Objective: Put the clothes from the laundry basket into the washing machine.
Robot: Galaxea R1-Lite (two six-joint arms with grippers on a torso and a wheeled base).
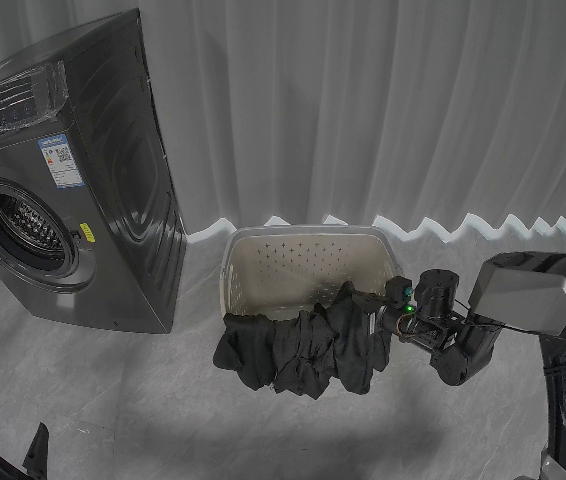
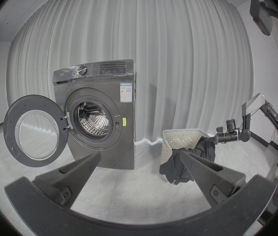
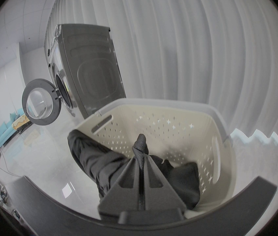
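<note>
The left fingers [image 2: 76, 172] are spread wide and hold nothing, held well above the pale grey tiled floor [image 1: 163, 401]. The right fingers [image 3: 129, 181] are pressed together, pinching a bunched fold of a black, crumpled cloth garment [image 3: 93, 161]; a twist of the fabric pokes up just past their tips.

From that pinch the garment [image 1: 303, 351] spills away from the right fingers, draped over the nearer rim of the cream plastic laundry basket with star-shaped perforations [image 1: 309, 261] and hanging down its outer wall. Whether its lowest folds touch the floor cannot be told. The basket's hollow lies just beyond the right fingertips.

Ahead of the left fingers, well apart from both pairs, stands the dark grey front-loading washing machine [image 2: 125, 131]. Its round glass-windowed door [image 2: 34, 130] is swung fully open to the side away from the basket, leaving the metal drum [image 2: 93, 120] exposed.

Beyond the machine and the basket hangs a white pleated curtain [image 1: 363, 101], its hem meeting the floor.
</note>
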